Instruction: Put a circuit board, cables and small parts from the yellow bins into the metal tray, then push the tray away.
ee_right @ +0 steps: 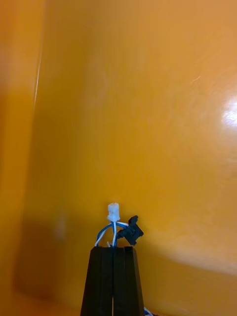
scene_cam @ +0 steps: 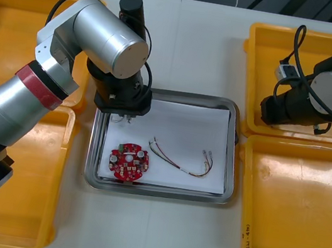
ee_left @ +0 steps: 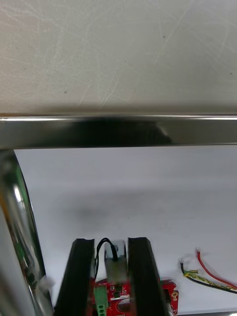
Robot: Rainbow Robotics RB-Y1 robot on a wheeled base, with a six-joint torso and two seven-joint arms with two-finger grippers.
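**Two cables headed for the tray**

Front: left gripper hangs over the metal tray, with the circuit board and red and yellow cable lying near its fingers.

Right wrist: right gripper has its fingers pinched on a blue and white cable in a yellow bin. Next it needs carrying trayward.

Left wrist: fingers are opening around a black cable with the board right beneath, so I'd drop it clear.

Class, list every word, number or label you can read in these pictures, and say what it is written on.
Dark handwriting on the rim of the near right yellow bin: too small to read.
Any print on the round red circuit board in the metal tray: too small to read.
No other text is legible.
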